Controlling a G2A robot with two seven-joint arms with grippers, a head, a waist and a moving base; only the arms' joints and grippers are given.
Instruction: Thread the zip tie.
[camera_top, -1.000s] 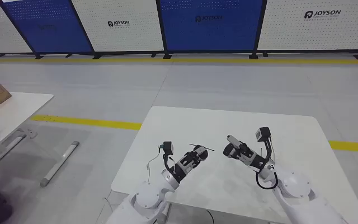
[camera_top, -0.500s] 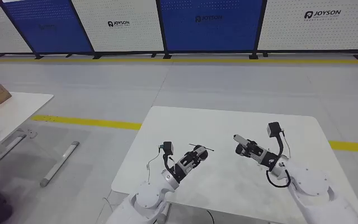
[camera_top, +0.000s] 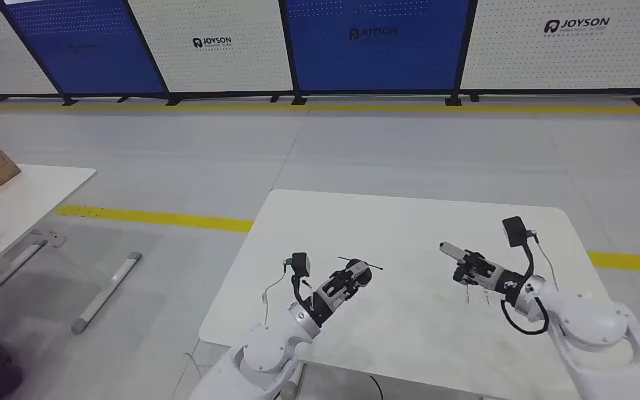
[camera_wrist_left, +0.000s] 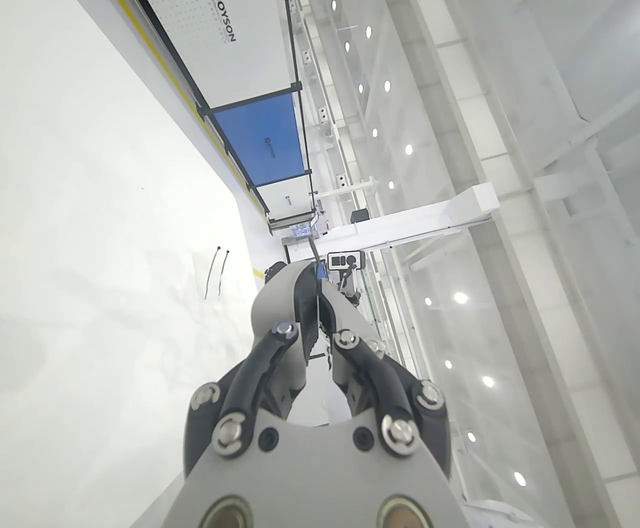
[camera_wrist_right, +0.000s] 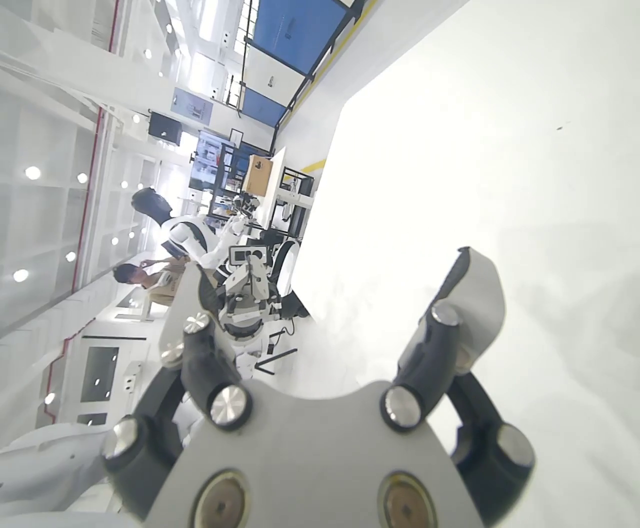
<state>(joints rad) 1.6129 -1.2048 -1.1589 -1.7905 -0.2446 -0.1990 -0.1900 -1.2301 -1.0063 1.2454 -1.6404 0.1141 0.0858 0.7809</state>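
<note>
Left gripper (camera_top: 357, 272), at 9 o'clock on the tabletop (camera_top: 400, 215), is pressed together on the zip tie (camera_wrist_left: 317, 305). Right gripper (camera_top: 450, 250), toward 3 o'clock, is spread and holds nothing. The thin tie could twist or slip in that pinch, so its tail may miss the head.

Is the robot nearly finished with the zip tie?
Not yet. Done: the left gripper holds one zip tie, its jaws shut on it. In hand: that tie sticks out straight, no loop showing. Still to do: the threading itself; the right gripper is open and empty, apart from it. Two spare ties lie on the table.
</note>
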